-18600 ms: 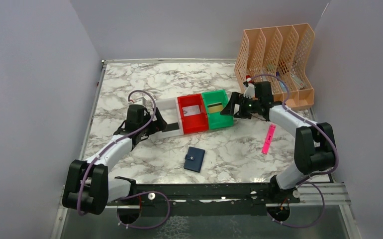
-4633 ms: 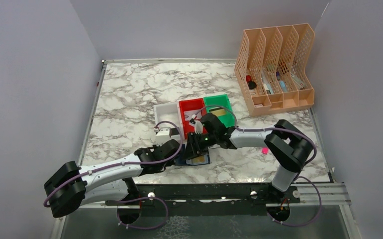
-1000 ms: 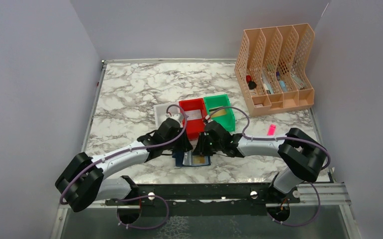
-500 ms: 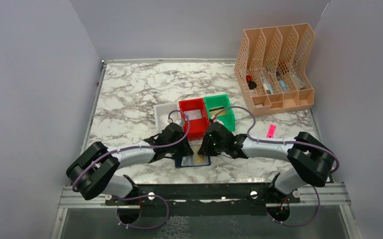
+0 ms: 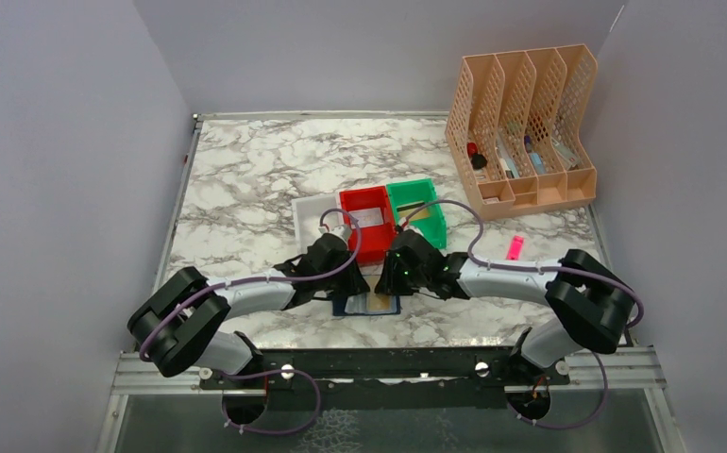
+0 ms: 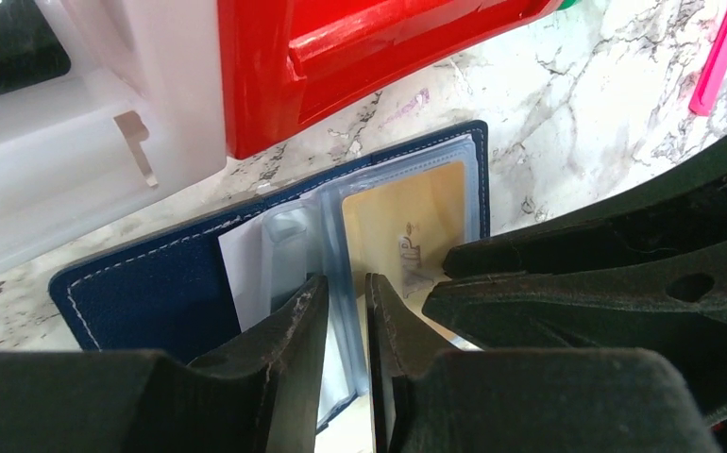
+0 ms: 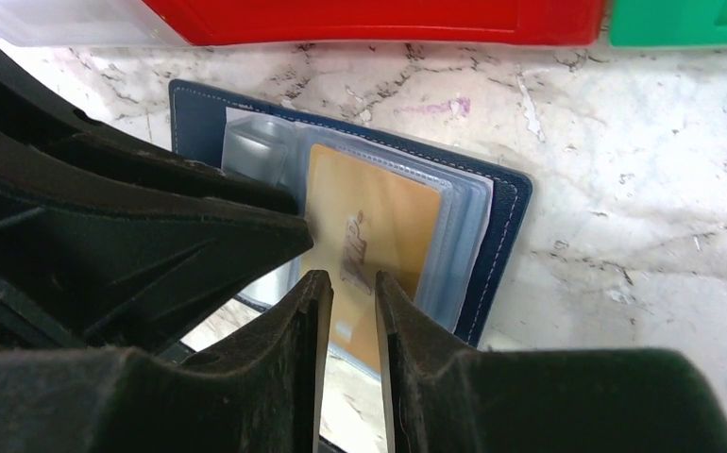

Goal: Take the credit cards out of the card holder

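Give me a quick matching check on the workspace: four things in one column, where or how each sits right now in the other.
Things:
1. card holder
2. gold card
3. red bin
4. pink stick

Places or states:
A. between the white bin and the green bin
B. alone on the marble, right of the bins
C. spread open on the marble
D. tucked in a clear sleeve

Pairs: 1-C, 2-D, 3-A, 4-B

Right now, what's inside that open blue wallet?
A tan-gold card shows through a clear sleeve in the card holder. More sleeves lie stacked beneath; whether they hold cards is covered.
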Robot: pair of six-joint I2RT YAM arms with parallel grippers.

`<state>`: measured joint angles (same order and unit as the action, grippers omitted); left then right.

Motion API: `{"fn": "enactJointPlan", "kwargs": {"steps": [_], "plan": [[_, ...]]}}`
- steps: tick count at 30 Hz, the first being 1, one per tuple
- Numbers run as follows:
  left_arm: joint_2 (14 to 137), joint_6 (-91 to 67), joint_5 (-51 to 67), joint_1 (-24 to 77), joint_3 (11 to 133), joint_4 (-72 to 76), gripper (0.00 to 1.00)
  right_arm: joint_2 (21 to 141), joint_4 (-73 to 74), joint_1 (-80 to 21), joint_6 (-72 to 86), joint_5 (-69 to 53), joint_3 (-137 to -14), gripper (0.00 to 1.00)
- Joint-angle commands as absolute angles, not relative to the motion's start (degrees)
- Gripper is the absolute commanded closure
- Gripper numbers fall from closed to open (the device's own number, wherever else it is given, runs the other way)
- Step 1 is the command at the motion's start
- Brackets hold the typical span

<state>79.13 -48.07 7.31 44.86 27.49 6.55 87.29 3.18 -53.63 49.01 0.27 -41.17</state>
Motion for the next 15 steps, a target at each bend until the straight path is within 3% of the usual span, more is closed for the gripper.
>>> {"fn": "enactJointPlan", "kwargs": {"steps": [1,15], "plan": [[81.7,-47.7,6.1,45.2,25.1,4.2,0.75,86.5,11.6,-53.5,46.6,1.4,-39.3,0.69],[81.3,-47.6,5.9,45.2,24.4,4.5,0.77,83.9,11.0,-53.5,46.5,0.4,-37.9,0.68]]}}
